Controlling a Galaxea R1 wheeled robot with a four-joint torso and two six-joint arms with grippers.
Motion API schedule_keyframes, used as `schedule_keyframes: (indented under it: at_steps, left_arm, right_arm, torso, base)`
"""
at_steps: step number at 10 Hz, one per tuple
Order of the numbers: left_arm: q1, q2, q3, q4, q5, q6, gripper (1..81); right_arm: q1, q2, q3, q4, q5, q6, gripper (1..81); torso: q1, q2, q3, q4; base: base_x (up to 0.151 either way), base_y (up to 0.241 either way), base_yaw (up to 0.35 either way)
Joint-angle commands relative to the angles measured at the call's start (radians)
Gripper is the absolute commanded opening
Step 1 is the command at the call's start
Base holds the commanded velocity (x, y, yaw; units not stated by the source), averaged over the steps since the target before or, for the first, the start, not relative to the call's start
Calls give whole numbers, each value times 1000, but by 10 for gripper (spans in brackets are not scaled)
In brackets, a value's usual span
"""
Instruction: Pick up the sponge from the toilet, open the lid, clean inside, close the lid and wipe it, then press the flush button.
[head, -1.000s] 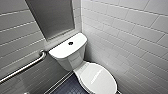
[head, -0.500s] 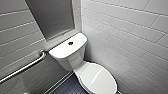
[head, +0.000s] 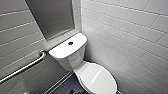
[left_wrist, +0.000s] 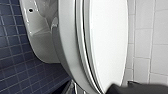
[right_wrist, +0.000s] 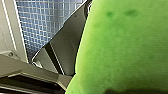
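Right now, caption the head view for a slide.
White toilet, lid shut, dark flush button on its tank, grab bar on the tiled wall.

This is looking like a restroom. A white ceramic toilet (head: 72, 60) is standing in the corner where two walls are meeting, with its lid (head: 98, 77) lying shut and a dark round flush button (head: 70, 43) sitting in the flat tank top. White rectangular wall tiles (head: 130, 30) are covering both walls. A metal grab bar (head: 25, 67) is running along the wall beside the tank, and small dark blue floor tiles (left_wrist: 15, 62) are showing under the bowl.
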Motion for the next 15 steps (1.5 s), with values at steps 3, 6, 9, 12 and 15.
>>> schedule_keyframes:
  at_steps: [3, 6, 9, 12, 15]
  left_arm:
    - [-97, 14, 33, 1, 38, -11, 811]
    - [-118, 31, 28, 1, 40, -22, 811]
    - [-127, 59, -23, 0, 37, -48, 811]
    - [-124, 117, -144, 1, -31, -124, 811]
    - [-135, 140, -182, 8, -34, -147, 811]
  right_arm:
    - [-2, -32, 1, -29, -51, -3, 10]
    - [4, -27, 0, -31, -51, -3, 10]
    - [4, -26, 5, -35, -51, 0, 10]
    - [9, -23, 0, -34, -51, 0, 10]
    - [22, -12, -5, -34, -51, 0, 10]
  torso:
    - [0, 0, -21, 0]
    - [1, 0, -41, -90]
    - [1, 0, -40, -53]
    - [1, 0, -40, -60]
    - [1, 0, -40, -60]
  base:
    - [0, 0, 0]
    - [0, 0, 0]
    - [0, 0, 0]
    - [0, 0, 0]
    - [0, 0, 0]
